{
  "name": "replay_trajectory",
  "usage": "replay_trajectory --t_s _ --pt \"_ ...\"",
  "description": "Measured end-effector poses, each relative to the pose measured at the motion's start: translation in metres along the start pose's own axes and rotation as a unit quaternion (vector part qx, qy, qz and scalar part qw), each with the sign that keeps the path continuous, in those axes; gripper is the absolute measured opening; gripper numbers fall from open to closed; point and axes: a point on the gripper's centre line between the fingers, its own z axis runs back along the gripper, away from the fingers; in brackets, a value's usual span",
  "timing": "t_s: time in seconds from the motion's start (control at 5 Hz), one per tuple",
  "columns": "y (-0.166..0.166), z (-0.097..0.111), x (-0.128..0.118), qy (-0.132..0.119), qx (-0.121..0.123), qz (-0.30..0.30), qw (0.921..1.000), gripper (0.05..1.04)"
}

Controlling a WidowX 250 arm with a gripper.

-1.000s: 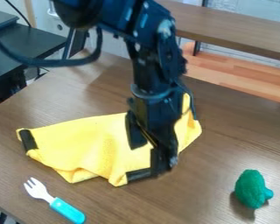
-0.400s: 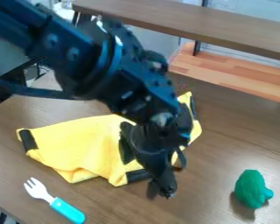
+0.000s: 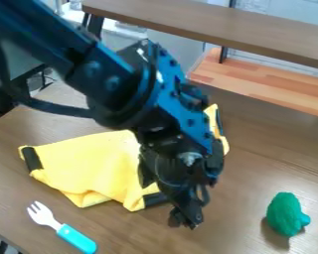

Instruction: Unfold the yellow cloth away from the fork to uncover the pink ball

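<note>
Turquoise-handled, a fork (image 3: 67, 232) lies apart from the black gripper (image 3: 183, 217), opposite a green toy (image 3: 284, 214). How open the gripper is, or whether it holds anything, I cannot tell. Just behind it spreads a yellow cloth (image 3: 95, 166).

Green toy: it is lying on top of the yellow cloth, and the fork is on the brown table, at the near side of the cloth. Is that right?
Not quite: the camera view shows the green toy on the brown table, right of the yellow cloth in the picture. The fork is on the table, at the near side of the cloth.
</note>
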Motion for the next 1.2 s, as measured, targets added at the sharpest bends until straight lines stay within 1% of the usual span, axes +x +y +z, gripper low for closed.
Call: replay_trajectory --t_s 0.2,0.6,0.8,1.0,1.2 --pt "-0.002 -0.014 0.004 0.011 0.014 -0.001 0.9998 1.000" --pt "-0.002 -0.033 0.006 0.028 0.040 -0.001 0.9988 1.000" --pt "0.000 -0.040 0.018 0.026 0.058 0.005 0.9980 1.000" --pt "0.006 -0.048 0.030 0.030 0.068 0.022 0.9970 0.948" --pt "0.006 -0.051 0.031 0.045 0.066 0.028 0.9964 0.625"
